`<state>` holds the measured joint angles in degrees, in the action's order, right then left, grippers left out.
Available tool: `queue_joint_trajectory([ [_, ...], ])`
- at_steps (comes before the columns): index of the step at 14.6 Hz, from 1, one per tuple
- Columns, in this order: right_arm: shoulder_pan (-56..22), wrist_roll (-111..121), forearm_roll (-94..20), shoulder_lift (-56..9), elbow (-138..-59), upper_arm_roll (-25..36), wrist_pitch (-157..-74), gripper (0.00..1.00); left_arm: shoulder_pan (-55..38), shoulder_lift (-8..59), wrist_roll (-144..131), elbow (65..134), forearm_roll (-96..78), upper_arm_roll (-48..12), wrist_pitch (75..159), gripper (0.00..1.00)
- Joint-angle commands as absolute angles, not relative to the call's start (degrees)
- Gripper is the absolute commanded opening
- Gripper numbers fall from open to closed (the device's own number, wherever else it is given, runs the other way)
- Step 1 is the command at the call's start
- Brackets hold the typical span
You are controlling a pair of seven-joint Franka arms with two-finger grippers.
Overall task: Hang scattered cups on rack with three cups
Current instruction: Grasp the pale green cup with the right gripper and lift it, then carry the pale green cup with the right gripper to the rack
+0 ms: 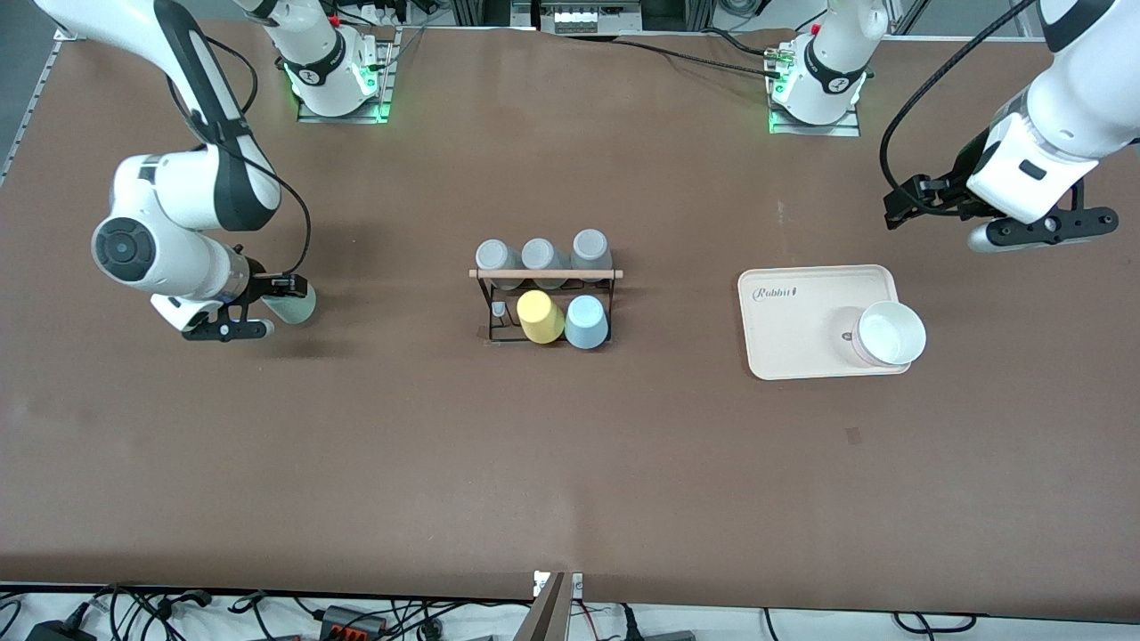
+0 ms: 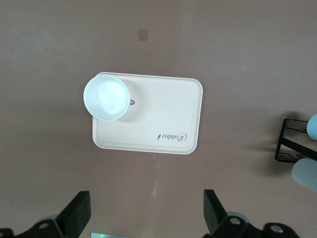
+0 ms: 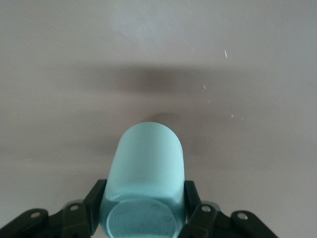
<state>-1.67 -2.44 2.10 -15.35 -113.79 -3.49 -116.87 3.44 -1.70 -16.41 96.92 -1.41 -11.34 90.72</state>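
A mint-green cup [image 1: 297, 305] is held in the air above the table, toward the right arm's end. My right gripper [image 1: 278, 308] is shut on it. In the right wrist view the fingers [image 3: 94, 201] press both sides of the cup [image 3: 146, 163] near its base, which faces the camera. The black wire rack [image 1: 545, 274] stands mid-table, with a light blue cup [image 1: 587, 321] on its nearer row. My left gripper [image 1: 904, 206] hangs open and empty [image 2: 146, 206] over bare table beside the cream tray. The left arm waits.
On the rack, three grey cups [image 1: 543, 254] fill the farther row and a yellow cup [image 1: 540, 317] sits beside the blue one. The cream tray [image 1: 802, 312] holds a white bowl [image 1: 889, 334] toward the left arm's end.
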Motion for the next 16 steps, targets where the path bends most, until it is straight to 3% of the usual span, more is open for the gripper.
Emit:
queue_joint_trajectory([
  [1,-6.14,-6.48,1.76,-16.08,-103.74,-3.52,-108.39,0.21,3.69,-2.81,-15.47,96.68,-1.58,-11.43,89.65,1.00],
  [8,-19.58,-26.51,-0.26,-20.47,-93.70,-3.52,-106.08,0.21,4.48,-2.64,-12.85,95.98,-1.58,-10.72,88.59,1.00],
  [16,-30.14,-42.09,-1.32,-31.72,-77.18,-3.52,-103.98,0.21,4.48,-2.64,-10.46,95.98,-1.58,-10.72,88.51,1.00],
])
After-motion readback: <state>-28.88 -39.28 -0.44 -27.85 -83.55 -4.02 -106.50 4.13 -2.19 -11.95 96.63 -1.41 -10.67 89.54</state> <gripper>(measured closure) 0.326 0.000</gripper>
